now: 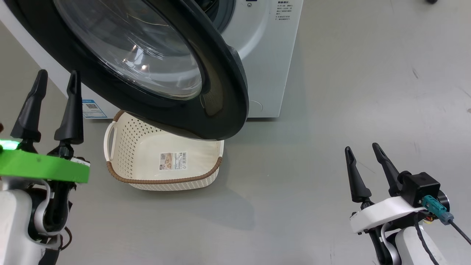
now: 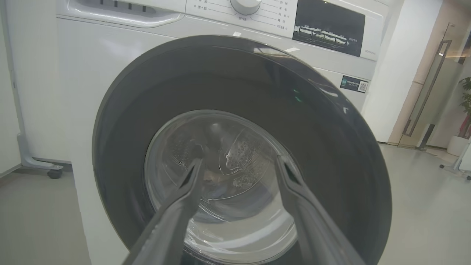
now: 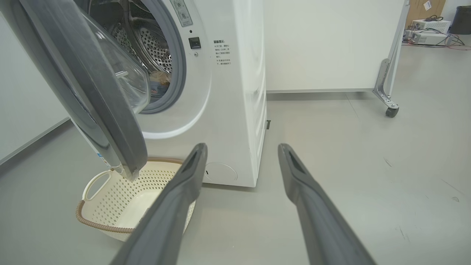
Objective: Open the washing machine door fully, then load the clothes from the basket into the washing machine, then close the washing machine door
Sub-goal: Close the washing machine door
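Now left fingers (image 1: 29,110), right fingers (image 1: 356,176) about level.

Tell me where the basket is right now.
In the head view the basket sits on the floor, left of centre, right in front of the washing machine and partly under its open door, nearer the left gripper.

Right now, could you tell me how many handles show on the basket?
1: a handle on the basket's left end in the head view. The washing machine door overhangs the other end, so a second may be hidden.
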Robot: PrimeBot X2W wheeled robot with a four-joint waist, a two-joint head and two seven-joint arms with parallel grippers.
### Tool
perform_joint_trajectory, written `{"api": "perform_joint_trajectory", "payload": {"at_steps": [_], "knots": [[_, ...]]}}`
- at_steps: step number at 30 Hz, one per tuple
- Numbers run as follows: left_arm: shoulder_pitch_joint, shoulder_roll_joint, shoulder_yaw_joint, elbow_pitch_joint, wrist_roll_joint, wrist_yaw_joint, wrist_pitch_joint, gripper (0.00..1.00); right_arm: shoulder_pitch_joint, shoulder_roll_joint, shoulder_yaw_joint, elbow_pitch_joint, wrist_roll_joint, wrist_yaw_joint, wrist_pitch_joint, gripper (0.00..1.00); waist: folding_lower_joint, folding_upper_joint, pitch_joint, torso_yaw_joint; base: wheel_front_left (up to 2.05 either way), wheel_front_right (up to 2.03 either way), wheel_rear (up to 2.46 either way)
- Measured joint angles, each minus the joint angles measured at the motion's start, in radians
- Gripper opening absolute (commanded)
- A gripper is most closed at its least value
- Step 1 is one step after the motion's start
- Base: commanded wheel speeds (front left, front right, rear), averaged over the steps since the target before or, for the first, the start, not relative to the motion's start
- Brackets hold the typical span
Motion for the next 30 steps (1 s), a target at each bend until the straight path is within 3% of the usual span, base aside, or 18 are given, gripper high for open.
{"api": "perform_joint_trajectory", "payload": {"at_steps": [8,12,21,30], "knots": [[0.060,0.034,-0.030,0.098,0.177,-0.003,-0.147,1.00,0.000,0.000,0.001,-0.001,0.000,0.000,0.000,1.00,0.0000,0.0000,-0.007,-0.003,0.00,0.00,0.00],[0.083,0.028,-0.030,0.145,0.221,-0.003,-0.158,1.00,0.000,0.001,0.001,-0.001,0.000,0.000,0.000,1.00,0.0000,0.0000,-0.011,-0.005,0.00,0.00,0.00],[0.151,-0.040,-0.007,0.188,0.277,0.062,-0.159,1.00,0.000,0.001,0.002,-0.001,0.000,0.000,0.000,1.00,0.0000,0.0000,-0.022,-0.011,0.00,0.00,0.00],[0.205,-0.090,0.008,0.199,0.323,0.100,-0.159,1.00,0.000,0.002,0.002,-0.002,0.000,0.000,0.000,1.00,0.0000,0.0000,-0.035,-0.019,0.00,0.00,0.00]]}}
